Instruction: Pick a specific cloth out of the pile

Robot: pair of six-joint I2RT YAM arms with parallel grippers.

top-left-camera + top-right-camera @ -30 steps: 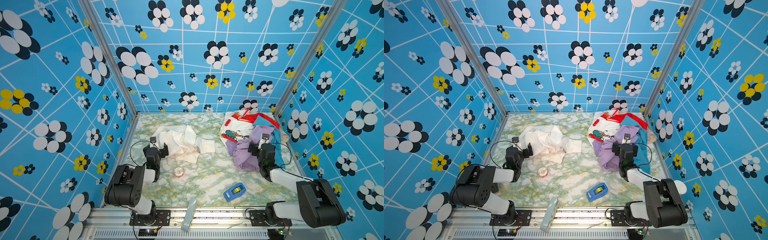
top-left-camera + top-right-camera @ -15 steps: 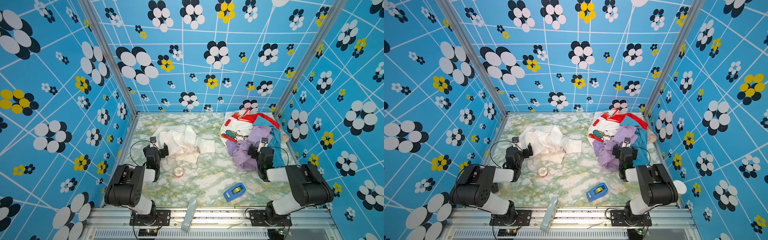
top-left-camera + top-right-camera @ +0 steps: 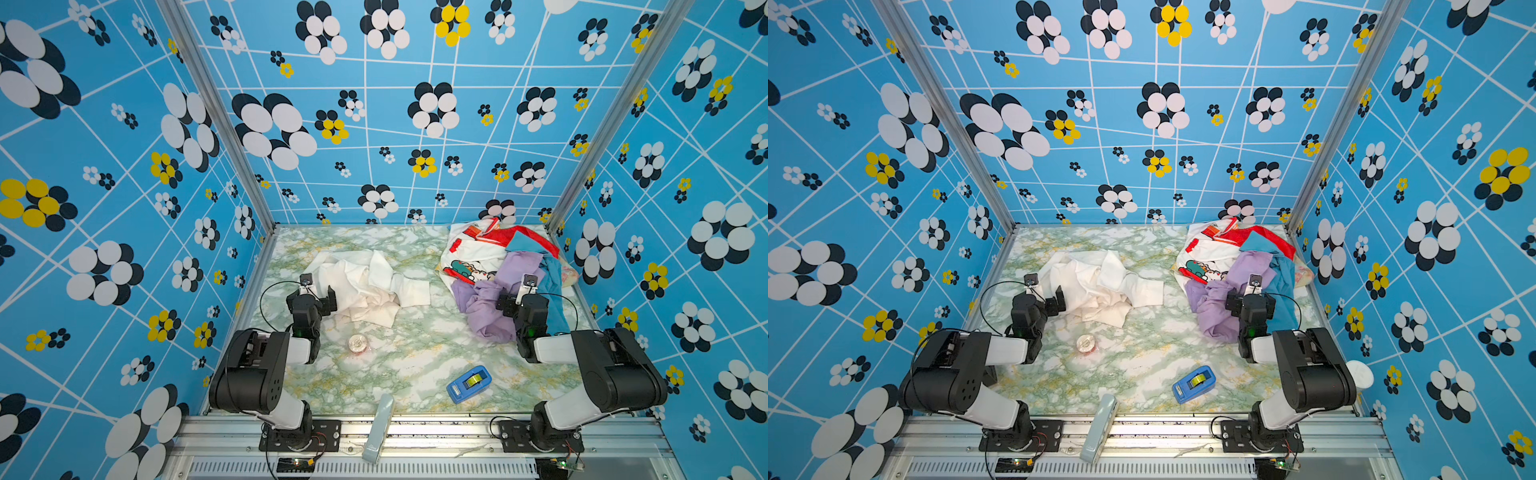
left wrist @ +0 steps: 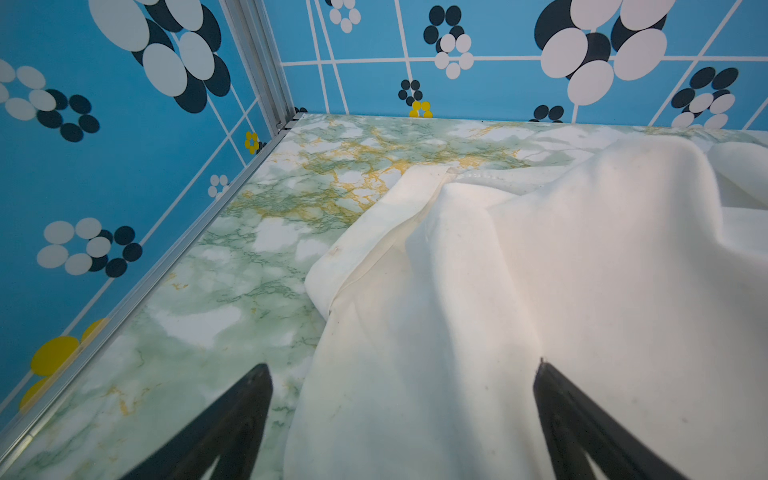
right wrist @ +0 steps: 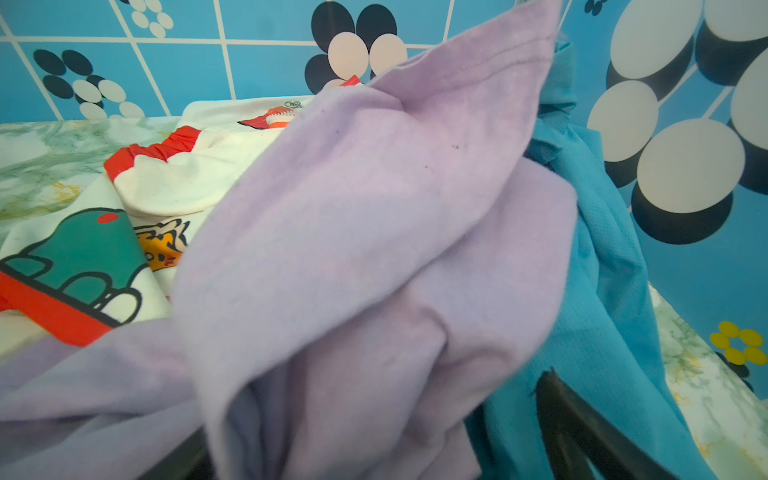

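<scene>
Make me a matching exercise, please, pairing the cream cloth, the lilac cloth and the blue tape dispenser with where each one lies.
Things:
1. cream cloth
2. lilac cloth
3. tape dispenser

Places:
A. on the near side of the pile, at the far right
B. alone on the marble table, near its front edge
C. crumpled apart from the pile, left of centre

Pairs: 1-C, 2-A, 3-B.

Blue flower-patterned walls (image 3: 395, 124) enclose a green-veined marble tabletop (image 3: 415, 353), evenly lit.
</scene>
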